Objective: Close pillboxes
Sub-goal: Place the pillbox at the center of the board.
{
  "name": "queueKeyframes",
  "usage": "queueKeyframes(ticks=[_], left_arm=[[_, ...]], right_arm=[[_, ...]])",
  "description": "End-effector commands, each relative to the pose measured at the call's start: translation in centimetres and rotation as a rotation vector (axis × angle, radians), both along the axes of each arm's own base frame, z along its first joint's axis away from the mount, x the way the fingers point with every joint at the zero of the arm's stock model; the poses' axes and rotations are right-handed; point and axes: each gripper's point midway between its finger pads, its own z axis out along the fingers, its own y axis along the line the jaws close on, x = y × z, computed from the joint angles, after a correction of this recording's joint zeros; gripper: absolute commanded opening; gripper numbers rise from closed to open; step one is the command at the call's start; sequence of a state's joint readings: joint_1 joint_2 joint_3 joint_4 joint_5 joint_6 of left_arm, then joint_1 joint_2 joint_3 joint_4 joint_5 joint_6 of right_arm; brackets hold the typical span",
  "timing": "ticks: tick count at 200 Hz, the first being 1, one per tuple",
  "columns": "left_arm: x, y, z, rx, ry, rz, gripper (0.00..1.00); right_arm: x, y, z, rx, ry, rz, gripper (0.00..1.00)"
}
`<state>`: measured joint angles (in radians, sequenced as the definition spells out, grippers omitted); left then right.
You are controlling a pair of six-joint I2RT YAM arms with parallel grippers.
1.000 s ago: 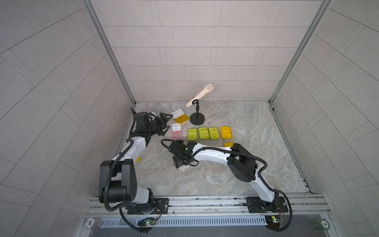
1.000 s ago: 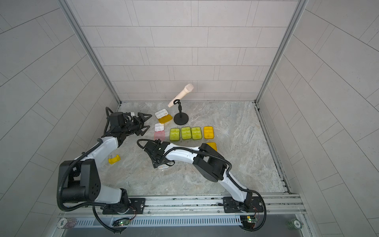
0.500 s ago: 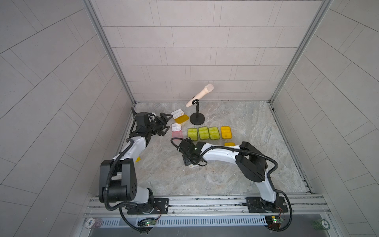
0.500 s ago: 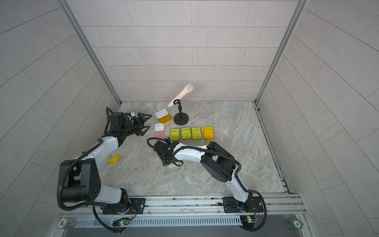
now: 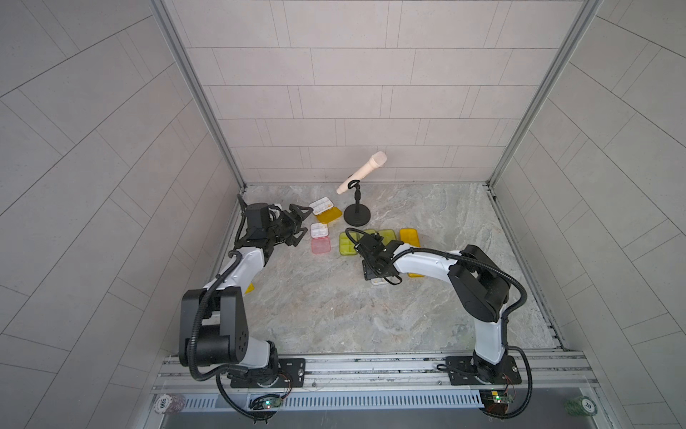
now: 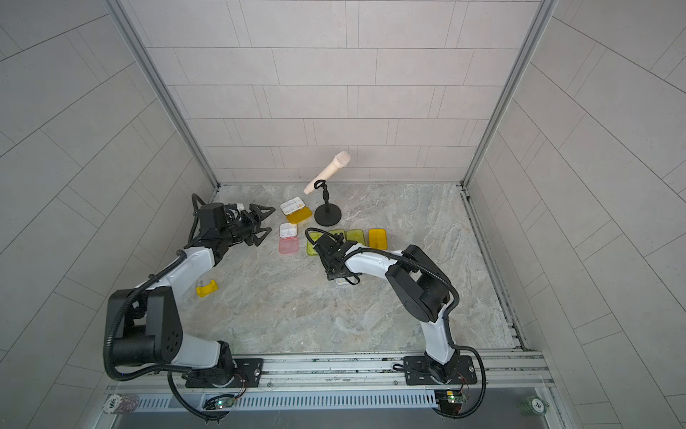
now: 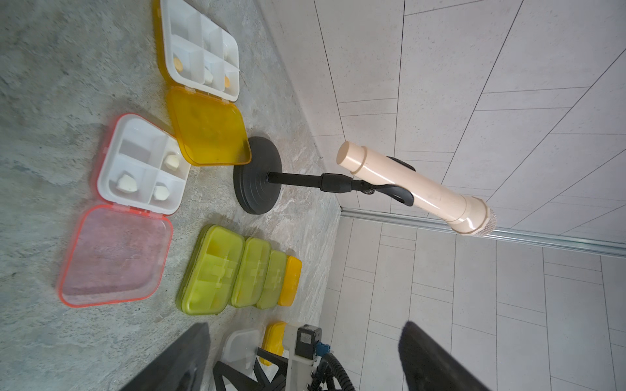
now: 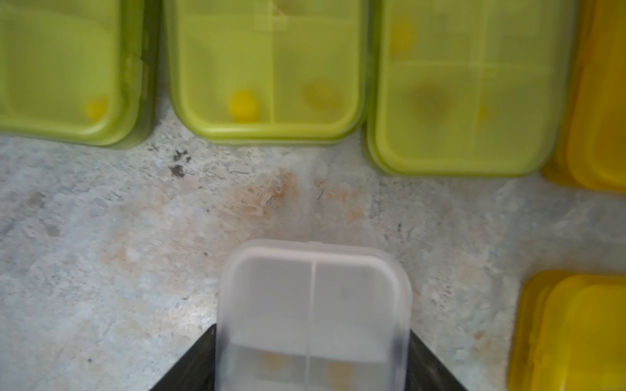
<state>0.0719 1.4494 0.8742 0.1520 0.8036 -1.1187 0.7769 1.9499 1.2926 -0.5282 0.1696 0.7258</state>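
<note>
**Left gripper**: jaws spread wide, nothing held. It is held low over the table, aimed at the two unlidded boxes and apart from both.

**Right gripper**: clamped on the clear box, which is gripped by its two long sides between the black fingers. The frosted lid is seen down over the tray. Whether the box rests on the table or is lifted cannot be told.

**Pink box**: lid laid flat back, white pills seen in three compartments. It is placed just ahead of the left gripper.

**Open orange box**: lid laid back, pills seen in the tray. It is set behind the pink box, just beside the stand.

**Green boxes**: three, lids down, set side by side in a row.

**End orange box**: lid down, placed at the row's end farthest from the pink box.

**Lone orange box**: lid down, near the clear box but apart from it. It is partly hidden under the right arm in the top left view and wholly hidden in the top right view.

**Mic**: clipped tilted on the stand, at the back of the table.

**Yellow cylinder**: laid beside the left arm, well apart from the boxes.
</note>
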Motion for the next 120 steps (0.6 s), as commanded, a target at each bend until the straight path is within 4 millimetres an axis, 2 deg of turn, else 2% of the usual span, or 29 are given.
queueKeyframes(ticks=[1,50,120], left_arm=[[0.1,0.3,-0.7,-0.003,0.013,0.009,0.92],[0.1,0.3,-1.0,0.0,0.018,0.009,0.92],[0.2,0.3,-1.4,0.0,0.028,0.006,0.92]], right_arm=[[-0.4,-3.1,-0.6,-0.09,0.014,-0.008,0.75],[-0.4,-5.0,-1.1,-0.099,0.039,-0.018,0.76],[-0.7,-4.8,-1.0,-0.073,0.06,-0.003,0.82]])
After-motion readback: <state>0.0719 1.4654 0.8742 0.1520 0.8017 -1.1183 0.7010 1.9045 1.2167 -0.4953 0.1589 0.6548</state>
